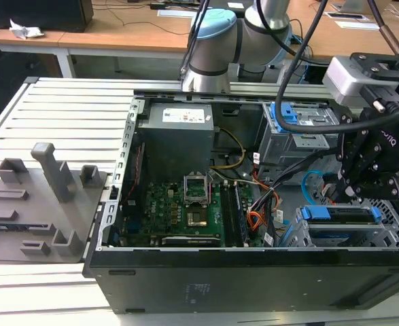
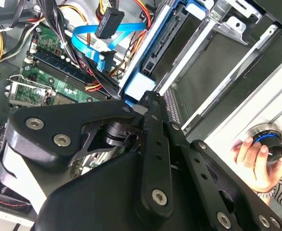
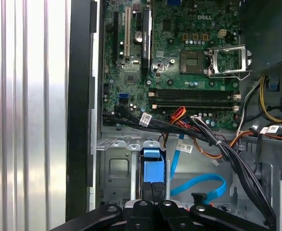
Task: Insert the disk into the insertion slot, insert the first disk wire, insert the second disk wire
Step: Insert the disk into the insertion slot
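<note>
The disk [image 1: 340,215] in its blue caddy lies inside the insertion slot [image 1: 392,229] at the exterior view's right, near the case front. My gripper [image 1: 351,185] hangs just over its blue end. In both wrist views the black fingertips [image 3: 153,191] sit together against the caddy's blue tab [image 3: 152,163], with nothing between them. The second wrist view has the disk [image 2: 179,45] running along the bay wall [image 2: 222,48]. The second disk wire [image 3: 199,185] loops loose beside the bay, its black plug [image 2: 109,24] hanging free. The first disk wire [image 3: 177,114] lies by the motherboard edge.
A taller grey cage with blue latches [image 1: 298,123] stands behind the bay. Black cable bundles [image 3: 227,154] cross between the motherboard [image 1: 179,207] and the bay. A person's hand [image 2: 256,161] rests on a round knob outside the case. Grey fixtures [image 1: 46,180] sit on the slatted table.
</note>
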{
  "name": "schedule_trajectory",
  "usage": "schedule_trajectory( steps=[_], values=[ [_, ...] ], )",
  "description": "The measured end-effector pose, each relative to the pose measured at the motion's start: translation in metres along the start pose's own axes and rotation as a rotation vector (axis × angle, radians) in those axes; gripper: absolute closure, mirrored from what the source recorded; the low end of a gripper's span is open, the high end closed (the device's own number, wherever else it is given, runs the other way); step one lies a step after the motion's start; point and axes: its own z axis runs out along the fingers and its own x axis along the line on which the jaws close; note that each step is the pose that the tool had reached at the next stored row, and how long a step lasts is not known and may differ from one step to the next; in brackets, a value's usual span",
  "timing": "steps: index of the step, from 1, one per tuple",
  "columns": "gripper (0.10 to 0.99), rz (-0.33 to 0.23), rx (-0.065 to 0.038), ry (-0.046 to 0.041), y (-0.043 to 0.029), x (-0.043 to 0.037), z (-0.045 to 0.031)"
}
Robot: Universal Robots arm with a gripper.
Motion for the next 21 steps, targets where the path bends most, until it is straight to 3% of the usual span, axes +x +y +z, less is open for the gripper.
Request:
schedule_trajectory(
  steps=[21],
  values=[
    [0.98, 0.0, 0.0, 0.0, -0.0005, 0.0, 0.012]
  ],
)
